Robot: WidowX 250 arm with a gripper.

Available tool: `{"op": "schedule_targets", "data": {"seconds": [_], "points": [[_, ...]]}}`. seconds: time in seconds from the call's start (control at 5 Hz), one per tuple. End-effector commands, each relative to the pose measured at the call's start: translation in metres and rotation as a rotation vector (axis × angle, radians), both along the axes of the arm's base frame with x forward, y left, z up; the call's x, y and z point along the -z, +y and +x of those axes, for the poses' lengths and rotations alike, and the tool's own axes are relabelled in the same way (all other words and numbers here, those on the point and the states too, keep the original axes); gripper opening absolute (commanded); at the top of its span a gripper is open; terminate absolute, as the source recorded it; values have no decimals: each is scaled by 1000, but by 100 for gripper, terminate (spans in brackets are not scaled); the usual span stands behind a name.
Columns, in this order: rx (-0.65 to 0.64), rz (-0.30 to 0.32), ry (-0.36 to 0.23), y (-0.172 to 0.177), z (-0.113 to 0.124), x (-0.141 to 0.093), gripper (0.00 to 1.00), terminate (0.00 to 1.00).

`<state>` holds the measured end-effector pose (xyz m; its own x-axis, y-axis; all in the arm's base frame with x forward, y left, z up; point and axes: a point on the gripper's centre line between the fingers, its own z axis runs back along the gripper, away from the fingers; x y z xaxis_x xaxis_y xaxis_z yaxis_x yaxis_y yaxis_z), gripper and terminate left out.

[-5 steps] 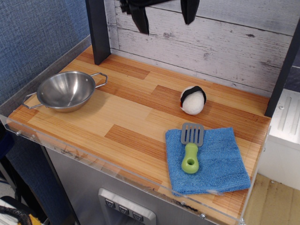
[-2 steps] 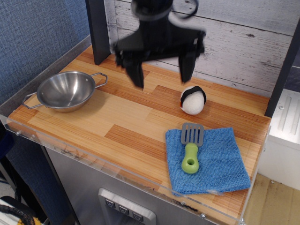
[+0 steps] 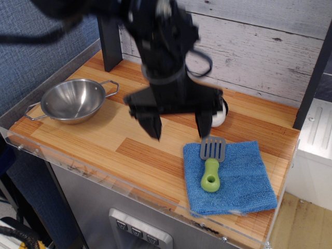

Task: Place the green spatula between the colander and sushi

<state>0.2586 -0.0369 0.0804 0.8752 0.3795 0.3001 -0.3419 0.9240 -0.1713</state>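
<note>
The black gripper (image 3: 179, 124), its two fingers spread wide and empty, is coming down fast from a second ago. At its 4 o'clock the lime-green toy spatula with grey slotted blade (image 3: 211, 165) is lying untouched on the blue cloth (image 3: 244, 181). The shiny steel colander (image 3: 72, 100) is sitting at 9 o'clock and the white sushi ball (image 3: 219, 116) at 3 o'clock, partly hidden, and the grasp of the spatula is probably next.

Illumination is bright, even and diffuse, with no hard cast shadows on the wooden table (image 3: 129, 140). The colander (image 3: 72, 100) carries soft specular highlights on its inner wall. Motion blur smears the arm (image 3: 155, 41) and, less so, the gripper (image 3: 179, 127); static objects such as the green spatula (image 3: 211, 163) and blue cloth (image 3: 244, 179) stay sharp. Edge distortion is slight
</note>
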Motion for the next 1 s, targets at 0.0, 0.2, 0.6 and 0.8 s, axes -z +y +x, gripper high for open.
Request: {"op": "schedule_targets", "data": {"seconds": [0.0,0.2,0.6,0.8], "points": [[101,-2,22,-22,0,22,100,0],[115,-9,29,-35,0,33,100,0],[93,3,44,-45,8,45,100,0],[87,10,33,-43,11,46,0,0]]}}
